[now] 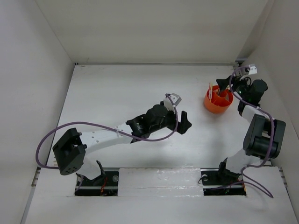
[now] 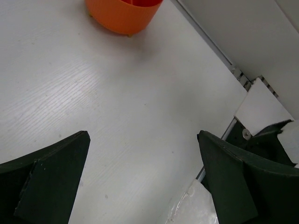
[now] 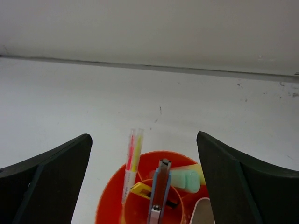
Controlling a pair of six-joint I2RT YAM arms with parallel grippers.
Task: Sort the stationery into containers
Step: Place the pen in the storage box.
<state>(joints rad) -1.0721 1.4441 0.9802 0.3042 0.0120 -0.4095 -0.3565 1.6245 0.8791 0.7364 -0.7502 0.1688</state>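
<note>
While the left arm lies stretched high above the middle of the table [image 1: 117, 88], the left end effector [image 1: 185, 122] sits with its fingers spread wide, gripping nothing, pointed towards the orange pot [image 1: 214, 106] in the upper right of the overhead frame. From the left wrist view, that pot [image 2: 124, 14] is cut off by the top edge, well apart from the two dark fingers [image 2: 51, 177] in the bottom corners. The right end effector [image 1: 229, 87] hangs just over the pot's far right side, also splayed apart and holding nothing. In its own view the pot [image 3: 108, 205] sits at the bottom centre, between the fingers.

Standing in the pot are a thin clear pen with pink and yellow inside [image 3: 132, 158], a grey-blue pen [image 3: 159, 191], a pale green marker [image 3: 184, 179] with a yellow marker [image 3: 200, 170] behind it, and a yellow-black piece [image 3: 140, 188]. Which compartment each occupies I cannot tell. A purple cable [image 1: 70, 124] loops off the left arm, and the white wall [image 1: 280, 56] stands close behind the right arm.
</note>
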